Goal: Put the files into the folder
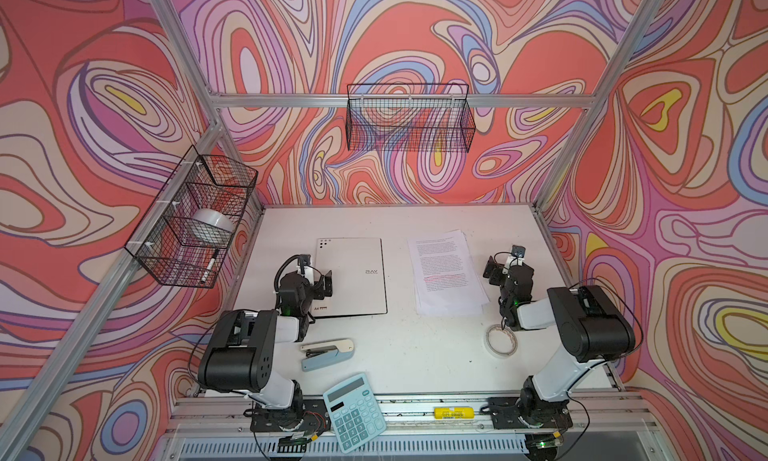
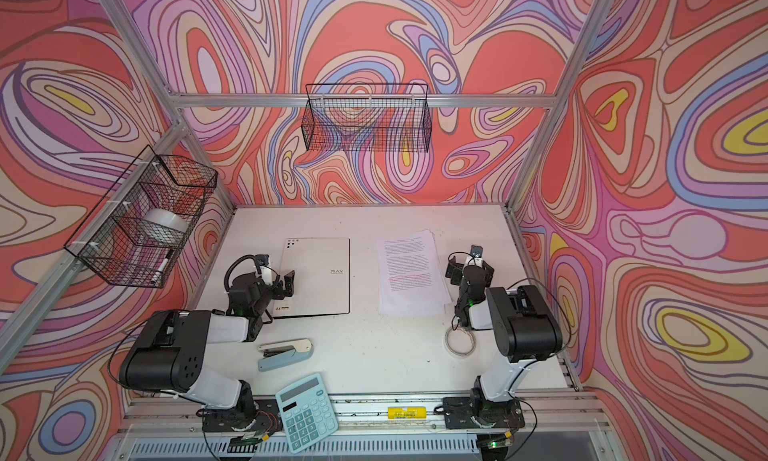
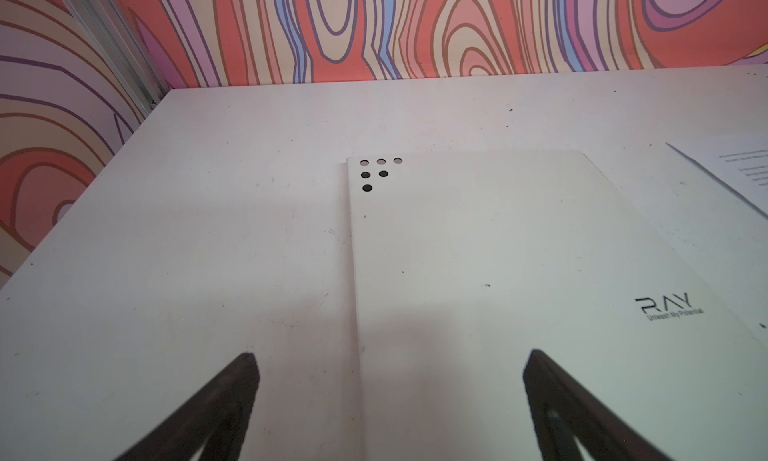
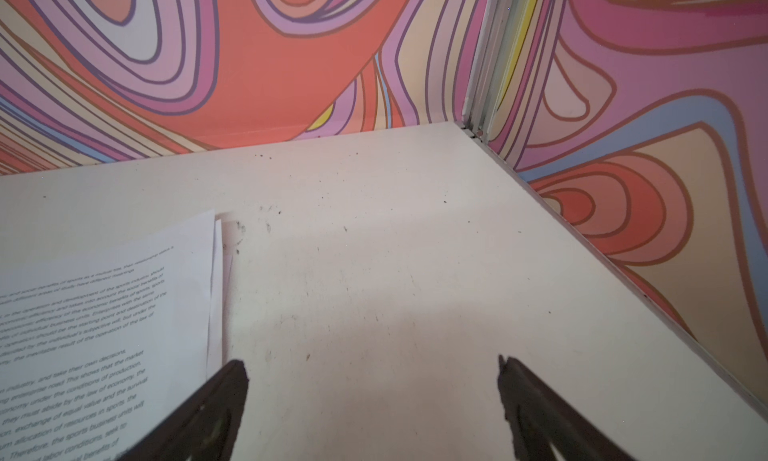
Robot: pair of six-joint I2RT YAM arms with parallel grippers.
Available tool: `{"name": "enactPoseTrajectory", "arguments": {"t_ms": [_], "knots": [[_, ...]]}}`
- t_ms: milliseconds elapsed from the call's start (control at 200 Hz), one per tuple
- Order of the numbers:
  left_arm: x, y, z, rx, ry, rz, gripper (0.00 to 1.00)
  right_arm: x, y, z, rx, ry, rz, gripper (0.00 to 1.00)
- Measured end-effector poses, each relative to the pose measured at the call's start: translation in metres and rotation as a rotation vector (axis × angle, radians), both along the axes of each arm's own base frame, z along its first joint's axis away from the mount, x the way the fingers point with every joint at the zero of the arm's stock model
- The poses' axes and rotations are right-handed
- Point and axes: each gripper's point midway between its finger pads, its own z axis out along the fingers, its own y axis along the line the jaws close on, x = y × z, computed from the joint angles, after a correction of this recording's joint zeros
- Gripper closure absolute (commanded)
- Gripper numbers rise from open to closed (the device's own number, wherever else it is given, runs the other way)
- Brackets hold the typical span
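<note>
- We see the left gripper (image 3: 390,357) spread wide and empty, straddling the left long edge of the closed folder (image 1: 353,276). The folder's long axis runs straight ahead of the gripper, dotted corner farthest.
- The right gripper (image 4: 372,363) is equally wide and empty. The files (image 1: 446,272) lie at its left fingertip, lengthwise ahead and slightly fanned.

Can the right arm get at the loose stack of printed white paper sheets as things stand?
Probably yes: the open right gripper hangs beside the loose stack of printed white paper sheets; nothing lies on them or in between.

Blue stapler (image 1: 328,354), teal calculator (image 1: 354,411) and tape ring (image 1: 503,354) lie well apart.
</note>
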Motion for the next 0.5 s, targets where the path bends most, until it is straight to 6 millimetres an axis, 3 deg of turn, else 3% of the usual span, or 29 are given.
{"name": "enactPoseTrajectory", "arguments": {"t_ms": [160,311,501], "knots": [[-0.002,-0.001,0.002,0.008,0.020,-0.005,0.00,0.004,0.000,0.007,0.000,-0.001,0.001,0.02],[0.004,-0.003,0.025,0.010,0.022,-0.024,0.00,0.001,-0.001,0.022,-0.002,-0.013,-0.004,0.02],[0.014,-0.042,0.063,0.063,0.119,-0.203,0.00,-0.004,-0.007,0.054,0.007,-0.007,-0.043,0.01]]}}
